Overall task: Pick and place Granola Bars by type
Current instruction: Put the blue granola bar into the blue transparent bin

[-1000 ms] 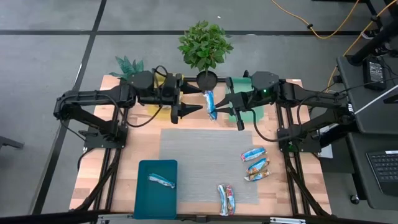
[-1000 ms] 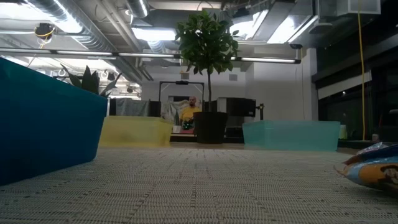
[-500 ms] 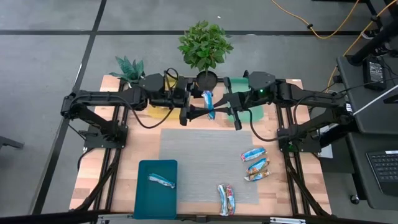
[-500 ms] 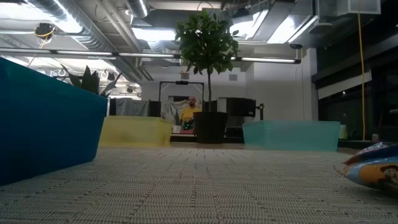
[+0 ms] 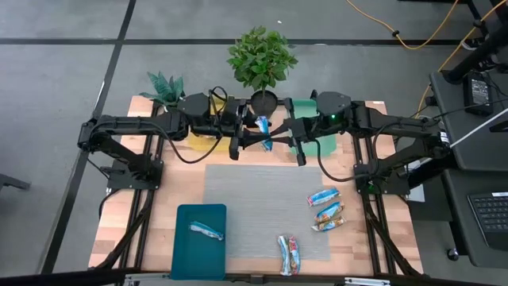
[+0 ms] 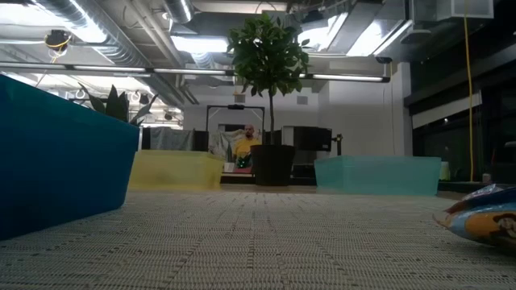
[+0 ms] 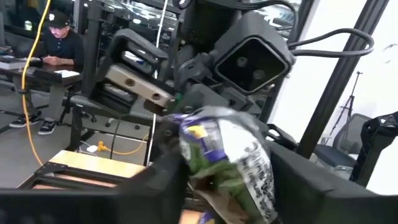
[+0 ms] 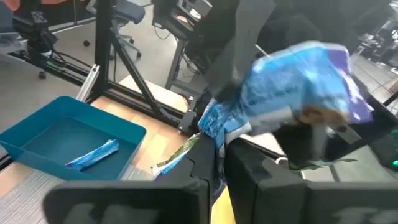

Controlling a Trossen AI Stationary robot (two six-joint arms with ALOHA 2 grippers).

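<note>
Print on the gripper-held granola bar (image 7: pixel 231 163) seems unreadable.

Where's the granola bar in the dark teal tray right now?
In the high view, the blue-wrapped granola bar lies alone inside the dark teal tray, at the table's front-left corner, just left of the grey mat.

Two black jointed arms, the left arm (image 5: pixel 127 127) and the right arm (image 5: pixel 397 127), carry looping black cables. A small green light glows on the right arm's wrist housing.
</note>
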